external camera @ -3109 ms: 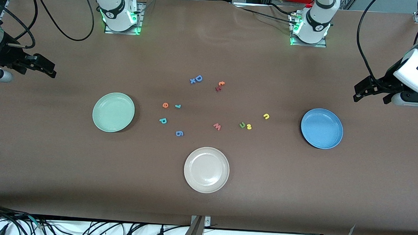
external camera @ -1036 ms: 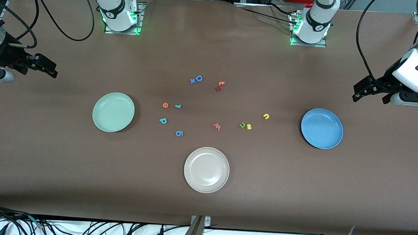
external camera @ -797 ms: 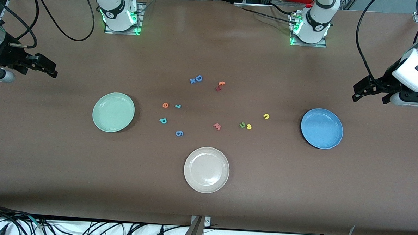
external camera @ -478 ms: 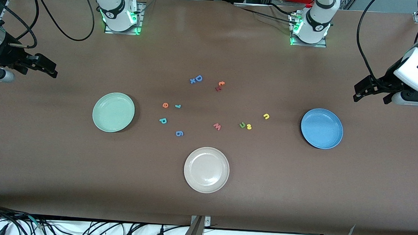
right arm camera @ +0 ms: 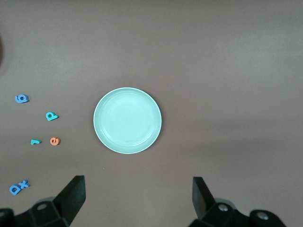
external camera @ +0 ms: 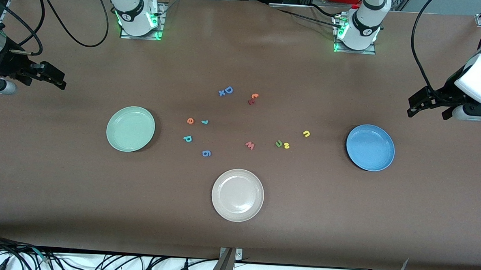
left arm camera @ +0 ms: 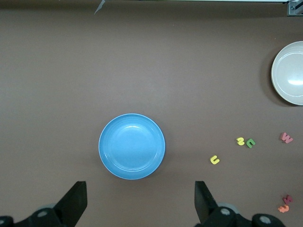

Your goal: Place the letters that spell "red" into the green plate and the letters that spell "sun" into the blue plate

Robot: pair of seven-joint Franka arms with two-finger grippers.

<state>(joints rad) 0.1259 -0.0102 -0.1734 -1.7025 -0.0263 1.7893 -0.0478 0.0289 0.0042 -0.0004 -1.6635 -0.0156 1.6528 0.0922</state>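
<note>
Brown matte table (external camera: pixel 342 220), slightly wrinkled near the arm bases; cables hang along the edge nearest the front camera, and a metal bracket (external camera: pixel 227 261) sits at mid-edge. Left gripper (external camera: pixel 426 105) hangs in the air at the left arm's end of the table, fingers spread, nothing held. Right gripper (external camera: pixel 51 77) likewise at the right arm's end, fingers spread, empty. Green plate (external camera: pixel 130 129) toward the right arm's end, blue plate (external camera: pixel 370 147) toward the left arm's end, both empty. Beige-white plate (external camera: pixel 237 195) between them, nearer the front camera. All letters lie loose on the table between the plates. "red" set beside the green plate: orange e (external camera: pixel 190 121), teal r (external camera: pixel 204 122), teal d/p shape (external camera: pixel 188 139). "sun" set toward the blue plate: green u/n (external camera: pixel 279 143) close beside yellow s (external camera: pixel 286 145), yellow u/n (external camera: pixel 306 133) apart, closer to the blue plate. Others: blue 6/g shape (external camera: pixel 207 153), pinkish w (external camera: pixel 250 145), blue D (external camera: pixel 228 90) with a small blue x just beside it, and an orange-and-red pair (external camera: pixel 252 98) farther from the camera.
</note>
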